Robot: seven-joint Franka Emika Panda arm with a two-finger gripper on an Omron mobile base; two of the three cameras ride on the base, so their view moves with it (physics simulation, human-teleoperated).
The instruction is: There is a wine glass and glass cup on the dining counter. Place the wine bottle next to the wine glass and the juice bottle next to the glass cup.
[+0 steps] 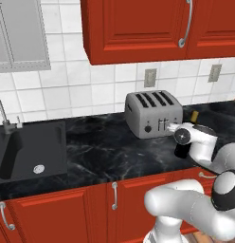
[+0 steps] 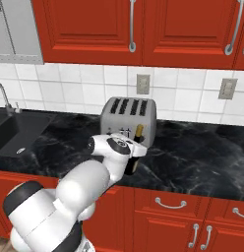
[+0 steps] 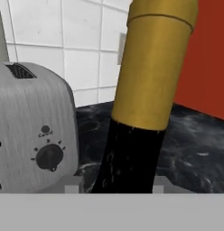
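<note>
Wine bottle (image 3: 141,90) is standing upright on the black marble desk (image 1: 105,147), just right of the toaster (image 1: 152,114). Its gold top (image 2: 139,130) is poking up above the robot's wrist in the right base view. In the hand view the gold neck and black body are sitting very close to the camera, leaning slightly.

Jaws (image 3: 116,187) are sitting at the bottle, one on each side of the dark body, but the fingertips are barely showing, so I cannot tell whether they are actually clamping it.

Toaster is sitting against the tiled wall under the red cabinets (image 2: 134,29). Sink (image 1: 29,152) is lying well apart to the left.
</note>
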